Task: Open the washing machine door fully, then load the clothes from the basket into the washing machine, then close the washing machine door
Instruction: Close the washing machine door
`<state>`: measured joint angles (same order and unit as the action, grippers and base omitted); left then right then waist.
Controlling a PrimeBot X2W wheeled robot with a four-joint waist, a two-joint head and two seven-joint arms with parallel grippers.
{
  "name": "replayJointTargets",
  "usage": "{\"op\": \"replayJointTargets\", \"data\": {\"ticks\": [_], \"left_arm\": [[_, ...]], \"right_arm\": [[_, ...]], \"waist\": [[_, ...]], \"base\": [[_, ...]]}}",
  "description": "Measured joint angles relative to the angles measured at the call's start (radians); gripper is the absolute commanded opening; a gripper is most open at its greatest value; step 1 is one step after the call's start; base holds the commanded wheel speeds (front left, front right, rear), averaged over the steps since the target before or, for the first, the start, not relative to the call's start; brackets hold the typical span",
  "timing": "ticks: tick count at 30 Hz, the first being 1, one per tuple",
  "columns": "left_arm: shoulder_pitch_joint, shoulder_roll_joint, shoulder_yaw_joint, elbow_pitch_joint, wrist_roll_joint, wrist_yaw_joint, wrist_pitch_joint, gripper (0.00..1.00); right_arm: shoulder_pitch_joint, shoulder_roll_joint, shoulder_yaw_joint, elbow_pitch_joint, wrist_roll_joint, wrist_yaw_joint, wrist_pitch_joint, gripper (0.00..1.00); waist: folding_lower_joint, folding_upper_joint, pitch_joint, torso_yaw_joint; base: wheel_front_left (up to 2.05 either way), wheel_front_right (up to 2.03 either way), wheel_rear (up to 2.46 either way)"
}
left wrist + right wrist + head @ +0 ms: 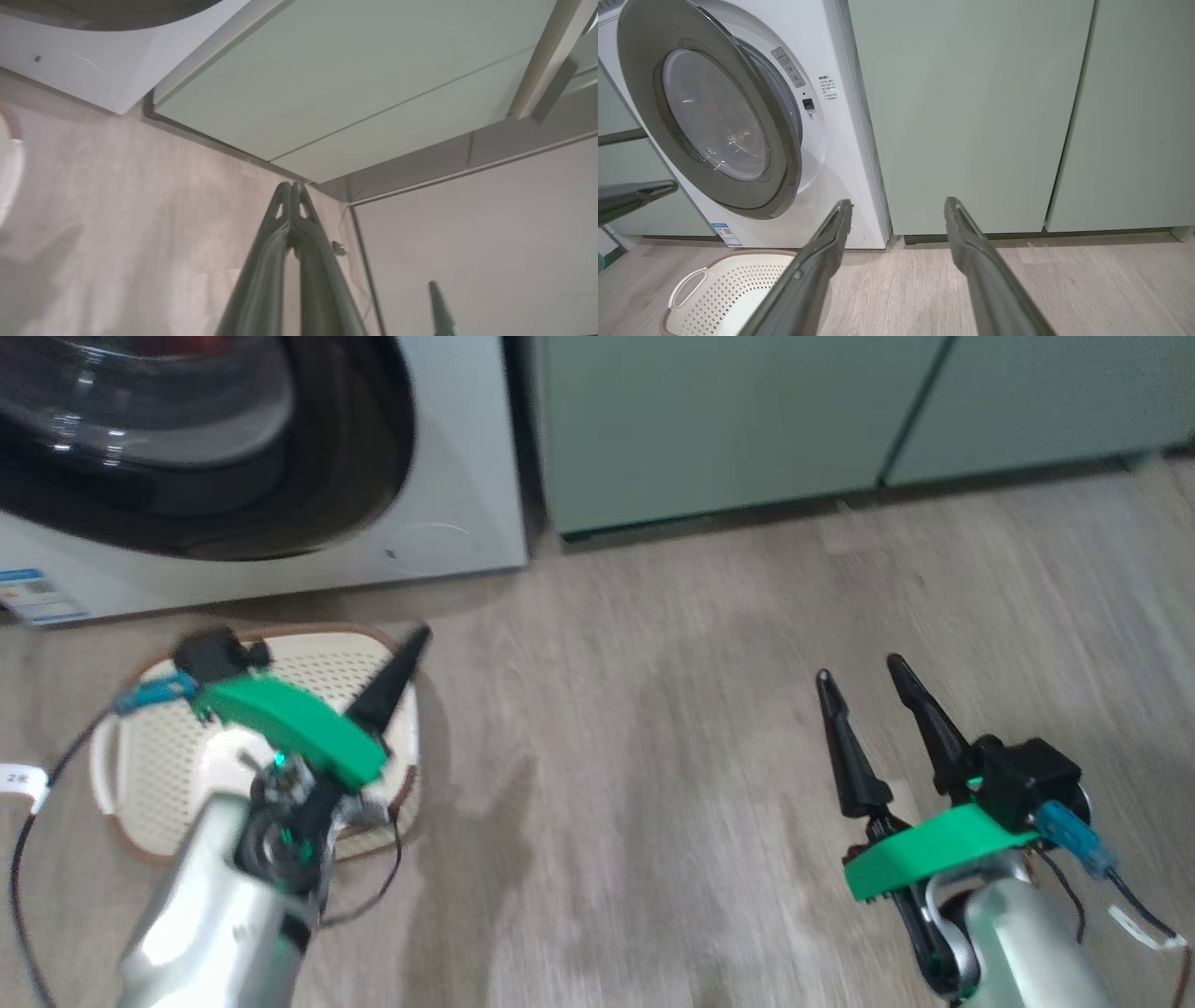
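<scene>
Floorboards (653, 756) of pale wood spread before the washing machine (467, 476), which stands at the upper left of the head view, with pale green cabinets (709, 420) just beside it on the right. The washing machine door (640, 79) stands swung out from the white front, hinged on the far side from the cabinets. In the right wrist view its grey outer ring and glass window face the camera. A small blue label (37, 593) sits low on the machine's front. At the top edge of the head view a red patch (196, 343) shows through the glass, too little of it to say what it is.

The basket (327, 663) lies on the floor right in front of the machine, below the door, with its perforated cream wall and brown rim showing.

The left end effector (401, 663) hangs over the basket with its two dark fingers pressed together and nothing between them. They point toward the machine's lower right corner. The right end effector (859, 672) hovers above bare floor, well apart from the basket, its fingers spread wide and holding nothing, aimed at the cabinets.
</scene>
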<state>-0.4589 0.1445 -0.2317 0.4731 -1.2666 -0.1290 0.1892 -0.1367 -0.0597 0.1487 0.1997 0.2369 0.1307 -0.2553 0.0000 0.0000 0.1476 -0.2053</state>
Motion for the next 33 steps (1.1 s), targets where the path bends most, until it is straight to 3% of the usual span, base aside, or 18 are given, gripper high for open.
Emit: {"op": "replayJointTargets", "data": {"ticks": [6, 10, 12, 14, 16, 19, 23, 29, 33], "left_arm": [[0.096, 0.167, -0.266, -0.093, 0.212, 0.0, -0.205, 0.0], [0.119, 0.222, -0.342, -0.081, 0.321, 0.0, -0.394, 0.0], [0.129, 0.224, -0.338, -0.066, 0.358, 0.0, -0.43, 0.0], [0.149, 0.212, -0.289, -0.065, 0.404, 0.001, -0.437, 0.0], [0.181, 0.178, -0.171, -0.111, 0.48, 0.023, -0.438, 0.0], [0.245, 0.081, 0.04, -0.196, 0.573, 0.058, -0.44, 0.0], [0.357, -0.026, 0.225, -0.291, 0.754, 0.044, -0.441, 0.0], [0.427, -0.083, 0.28, -0.395, 0.984, 0.008, -0.441, 0.0], [0.44, -0.091, 0.269, -0.403, 1.009, 0.0, -0.441, 0.0]], "right_arm": [[0.04, -0.013, -0.023, -0.014, -0.019, 0.0, 0.0, 1.0], [0.046, -0.014, -0.02, -0.039, -0.036, 0.0, 0.0, 1.0], [0.047, -0.016, -0.017, -0.05, -0.039, 0.0, 0.0, 1.0], [0.047, -0.021, -0.014, -0.058, -0.045, 0.0, 0.0, 1.0], [0.051, -0.027, -0.015, -0.069, -0.05, 0.0, 0.0, 1.0], [0.055, -0.029, -0.016, -0.079, -0.053, 0.0, 0.0, 1.0], [0.073, -0.029, -0.016, -0.084, -0.054, 0.0, 0.0, 1.0], [0.086, -0.029, -0.018, -0.085, -0.054, 0.0, 0.0, 1.0], [0.086, -0.029, -0.017, -0.084, -0.054, 0.0, 0.0, 1.0]], "waist": [[0.0, 0.0, -0.062, 0.084], [0.0, 0.0, -0.095, 0.139], [0.0, 0.0, -0.11, 0.165], [0.0, 0.0, -0.123, 0.189], [0.0, 0.0, -0.133, 0.212], [0.0, 0.0, -0.145, 0.241], [0.0, 0.0, -0.158, 0.266], [0.0, 0.0, -0.167, 0.292], [0.0, 0.0, -0.166, 0.304]], "base": [[0.0, 0.0, 0.0], [0.0, 0.0, 0.0], [0.0, 0.0, 0.0], [0.0, 0.0, 0.0], [0.0, 0.0, 0.0], [0.0, 0.0, 0.0], [0.0, 0.0, 0.0], [0.0, 0.0, 0.0], [0.0, 0.0, 0.0]]}}
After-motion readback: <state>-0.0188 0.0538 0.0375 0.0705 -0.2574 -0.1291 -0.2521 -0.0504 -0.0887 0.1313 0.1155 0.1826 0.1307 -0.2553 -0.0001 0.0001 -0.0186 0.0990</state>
